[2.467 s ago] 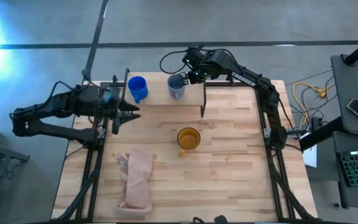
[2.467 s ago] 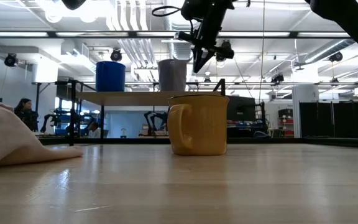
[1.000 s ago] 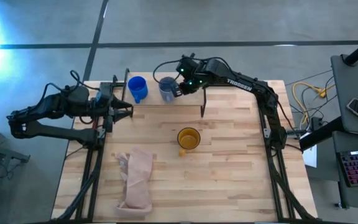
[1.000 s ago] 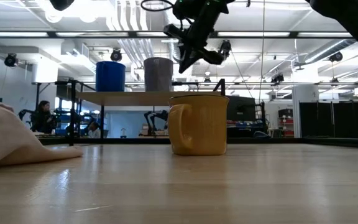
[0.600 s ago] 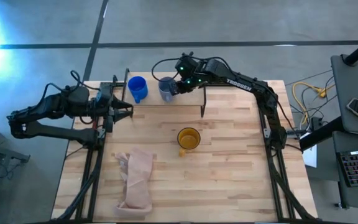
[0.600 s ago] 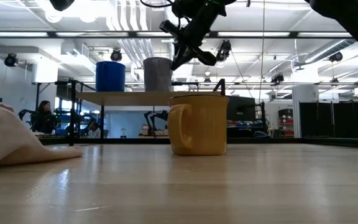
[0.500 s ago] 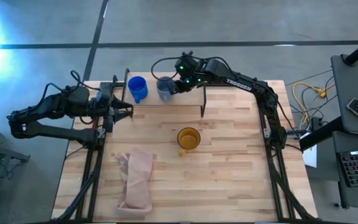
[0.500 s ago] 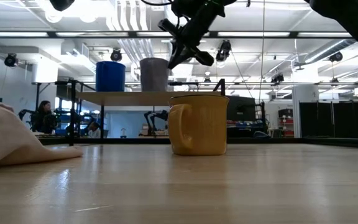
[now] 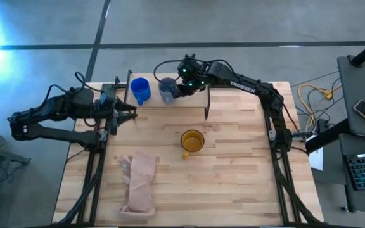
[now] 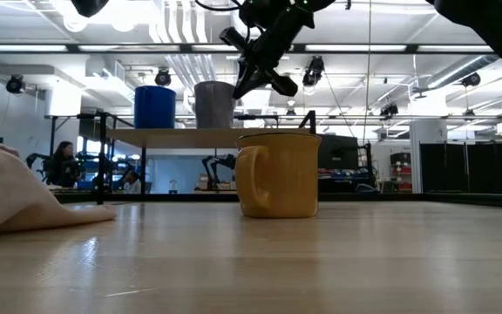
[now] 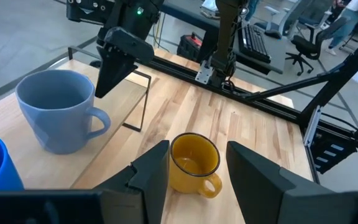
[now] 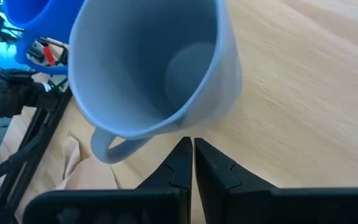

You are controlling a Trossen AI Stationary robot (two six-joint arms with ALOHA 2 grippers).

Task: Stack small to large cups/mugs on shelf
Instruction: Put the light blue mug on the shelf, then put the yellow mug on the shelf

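A bright blue mug (image 9: 139, 89) and a grey-blue mug (image 9: 166, 90) stand upright side by side on the small wooden shelf (image 9: 154, 103) at the table's far edge. In the low view the blue mug (image 10: 155, 106) is left of the grey-blue mug (image 10: 214, 105). A yellow-orange mug (image 9: 192, 140) stands on the tabletop mid-table, also seen in the low view (image 10: 277, 174). My right gripper (image 9: 178, 90) is shut, just right of the grey-blue mug. My left gripper (image 9: 129, 113) is open and waits near the shelf's left end. My right gripper (image 12: 188, 149) is shut, and its fingertips (image 11: 102, 88) meet the grey-blue mug's outer wall (image 12: 194, 118) just under the rim, on the side toward the table's right. The fingers slant down from above and from the right. The mug stands upright on the shelf board.
A crumpled tan bag (image 9: 139, 180) lies near the table's near-left corner. The shelf's thin black legs (image 9: 206, 107) stand at its right end. Bare tabletop stretches right of the yellow-orange mug. A person sits in the room beyond the table (image 10: 62, 161).
My right gripper has moved toward the table's left with its fingers shut. The grey-blue mug has slid a little left along the shelf, closer to the blue mug, and has stayed upright.
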